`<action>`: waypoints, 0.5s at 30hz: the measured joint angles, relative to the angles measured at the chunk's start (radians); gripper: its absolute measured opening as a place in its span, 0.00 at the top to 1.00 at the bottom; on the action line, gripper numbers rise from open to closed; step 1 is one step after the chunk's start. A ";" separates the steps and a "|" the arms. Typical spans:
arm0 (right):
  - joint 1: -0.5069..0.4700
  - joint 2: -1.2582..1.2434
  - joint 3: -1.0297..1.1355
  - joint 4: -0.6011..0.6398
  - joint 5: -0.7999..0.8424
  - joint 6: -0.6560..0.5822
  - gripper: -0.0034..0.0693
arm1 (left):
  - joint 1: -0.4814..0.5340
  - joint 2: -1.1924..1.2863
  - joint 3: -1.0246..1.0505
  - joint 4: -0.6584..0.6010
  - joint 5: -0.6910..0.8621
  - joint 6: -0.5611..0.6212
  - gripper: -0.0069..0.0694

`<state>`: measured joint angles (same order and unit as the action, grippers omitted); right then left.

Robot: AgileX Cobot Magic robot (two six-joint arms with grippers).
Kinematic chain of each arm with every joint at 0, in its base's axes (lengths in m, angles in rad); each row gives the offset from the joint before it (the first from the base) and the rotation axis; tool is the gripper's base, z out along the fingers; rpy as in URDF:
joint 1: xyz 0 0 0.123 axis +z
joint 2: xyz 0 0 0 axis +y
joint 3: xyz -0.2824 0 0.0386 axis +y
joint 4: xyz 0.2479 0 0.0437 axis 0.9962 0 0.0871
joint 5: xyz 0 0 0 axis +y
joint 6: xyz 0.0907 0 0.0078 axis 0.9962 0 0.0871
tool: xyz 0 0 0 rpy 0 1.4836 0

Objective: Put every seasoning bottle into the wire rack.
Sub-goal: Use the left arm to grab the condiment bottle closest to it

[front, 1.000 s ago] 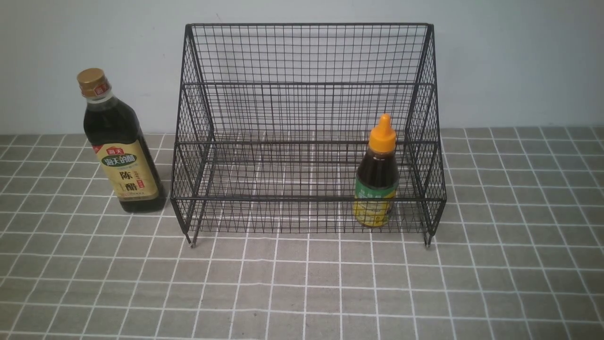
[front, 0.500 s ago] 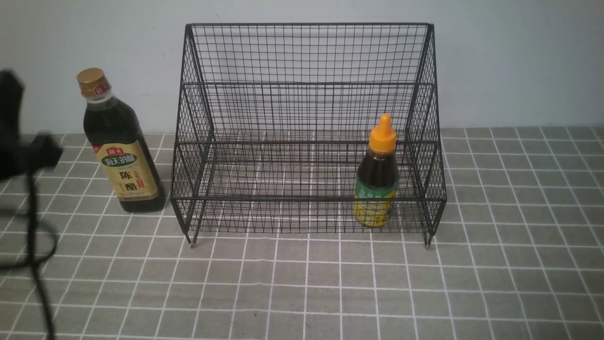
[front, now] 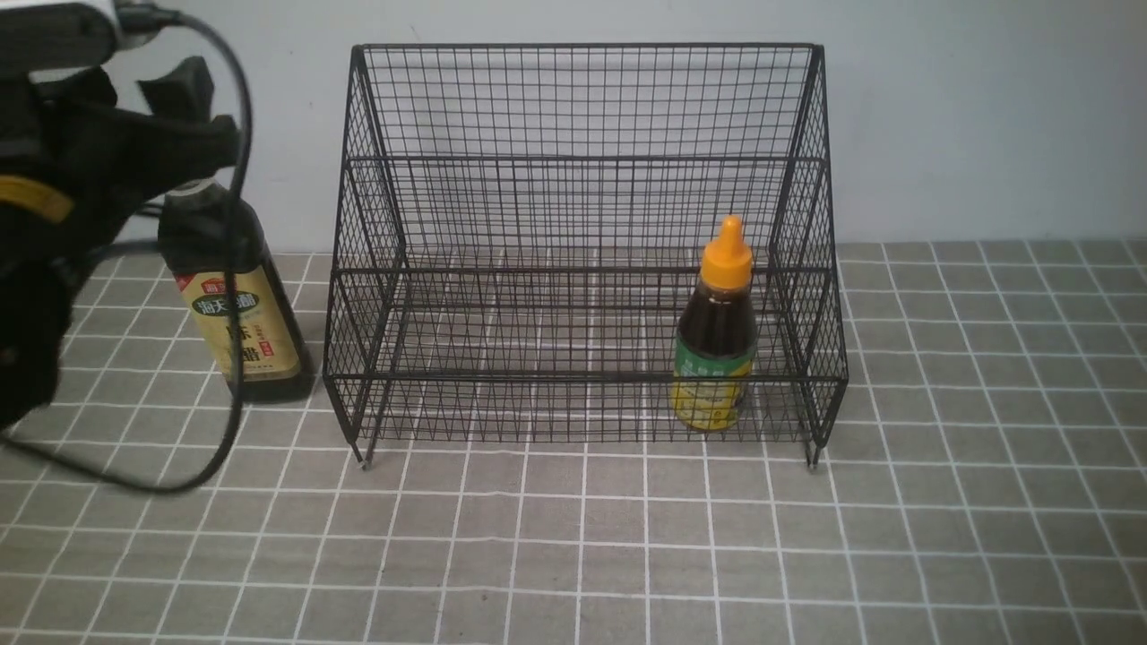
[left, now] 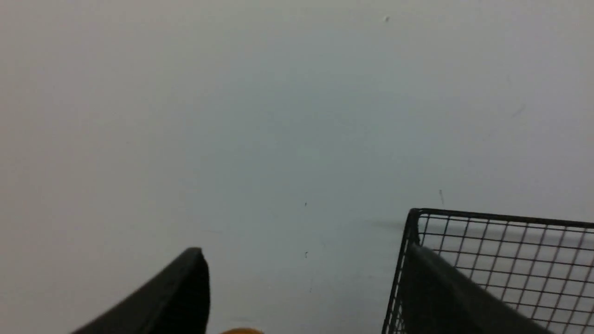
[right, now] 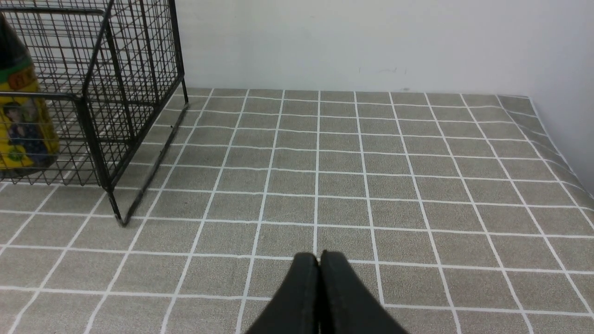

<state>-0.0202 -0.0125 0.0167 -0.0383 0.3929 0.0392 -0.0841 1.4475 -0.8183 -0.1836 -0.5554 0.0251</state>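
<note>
The left gripper (front: 193,116) hangs at the far left of the scene, up at the top of the tall bottle (front: 242,331), and hides that bottle's cap and neck in the front view. Its jaws stand wide apart. In the left wrist view the two dark fingers (left: 176,297) are well separated, and a sliver of gold cap (left: 241,331) shows low between them. Whether either finger touches the cap cannot be told. A black cable (front: 235,269) loops down from this arm in front of the bottle's tan label.

The right gripper (right: 319,260) shows only in its own wrist view. Its fingers are pressed together with nothing between them, above bare tablecloth (right: 371,162) to the right of the wire rack (right: 130,69).

The tall bottle stands upright on the grey checked tablecloth (front: 582,537), outside the wire rack (front: 582,107) and just beside its left side. The short bottle (front: 714,358), with an orange nozzle cap and a green and yellow label, stands upright in the rack's lower, nearer tier at the right end, behind the front wires. The right wrist view shows that bottle (right: 23,125) through the mesh. The upper, farther tier holds nothing. The rack stands on short feet close to the pale wall (front: 986,107), and its top left corner (left: 501,260) shows in the left wrist view.
</note>
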 joint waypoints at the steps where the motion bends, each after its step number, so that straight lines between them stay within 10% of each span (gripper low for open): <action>1: 0.000 0.000 0.000 0.000 0.000 0.000 0.97 | 0.000 0.010 -0.008 -0.005 -0.001 0.003 0.24; 15: 0.000 0.000 0.000 0.000 0.000 0.000 0.97 | 0.010 0.217 -0.055 -0.069 -0.055 0.083 0.29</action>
<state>-0.0202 -0.0125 0.0167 -0.0383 0.3929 0.0392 -0.0746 1.6646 -0.8737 -0.2530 -0.6106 0.1083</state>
